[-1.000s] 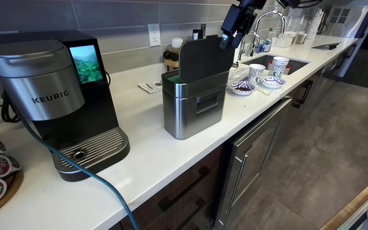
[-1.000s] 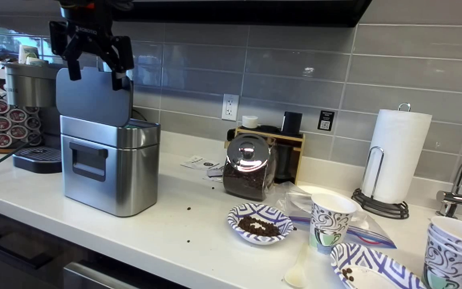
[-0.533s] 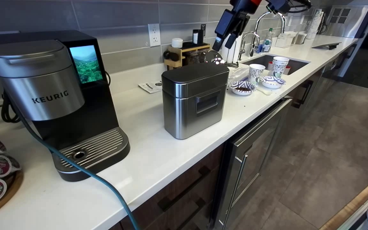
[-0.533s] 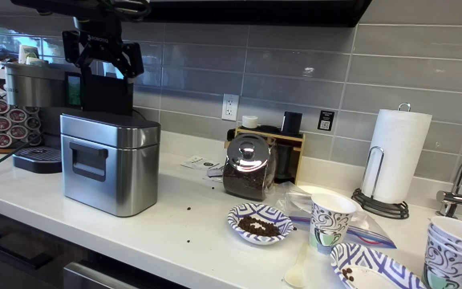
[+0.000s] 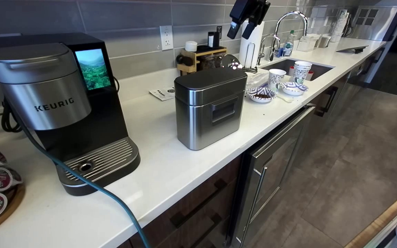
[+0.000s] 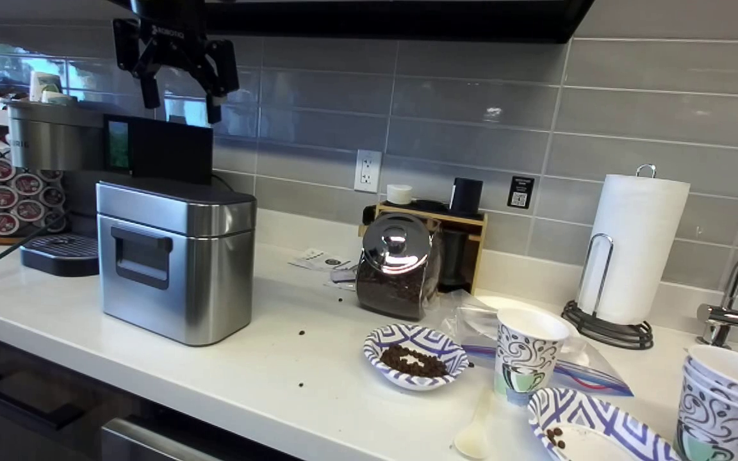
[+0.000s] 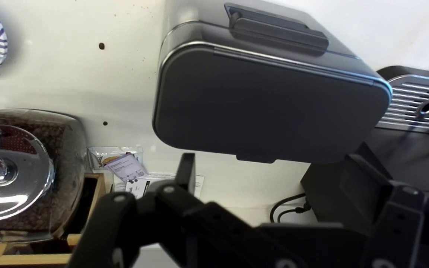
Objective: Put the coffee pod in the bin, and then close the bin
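Note:
The brushed-steel bin (image 5: 209, 117) stands on the counter and also shows in an exterior view (image 6: 177, 275). Its dark lid (image 7: 270, 104) lies flat and shut, filling the middle of the wrist view. The inside of the bin is hidden, and no loose coffee pod shows. My gripper (image 6: 182, 105) is open, its two fingers spread with nothing between them. It hangs above the bin, apart from the lid. It shows at the top of an exterior view (image 5: 240, 32). In the wrist view my gripper's fingers (image 7: 277, 163) are apart at the lid's tabbed edge side.
The Keurig coffee machine (image 5: 53, 100) stands beside the bin, with a rack of pods (image 6: 13, 192) beyond. On the bin's other side are a glass jar of beans (image 6: 394, 275), a patterned bowl (image 6: 415, 358), a paper cup (image 6: 526, 352) and a paper-towel roll (image 6: 638, 250).
One second ago the lid stood upright with my gripper beside it; half a second ago it was down. My open gripper has since risen away from the bin.

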Controlling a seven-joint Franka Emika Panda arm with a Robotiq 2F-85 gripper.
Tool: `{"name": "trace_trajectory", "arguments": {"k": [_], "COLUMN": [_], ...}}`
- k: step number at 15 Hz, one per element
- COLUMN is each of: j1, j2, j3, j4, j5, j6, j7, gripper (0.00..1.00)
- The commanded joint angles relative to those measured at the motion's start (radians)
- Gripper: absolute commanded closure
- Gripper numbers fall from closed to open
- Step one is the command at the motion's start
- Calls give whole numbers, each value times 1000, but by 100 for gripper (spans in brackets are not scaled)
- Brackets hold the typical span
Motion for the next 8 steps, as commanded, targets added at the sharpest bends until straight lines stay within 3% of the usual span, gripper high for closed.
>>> {"name": "trace_trajectory", "arguments": {"k": [1,8], "j1": [0,-17], "j2": [18,37], "j3": [-13,-5], "j4": [97,238], "j5": [16,-27], "j6": [-149,-347], "j7": [29,86], "gripper": [0,0]}}
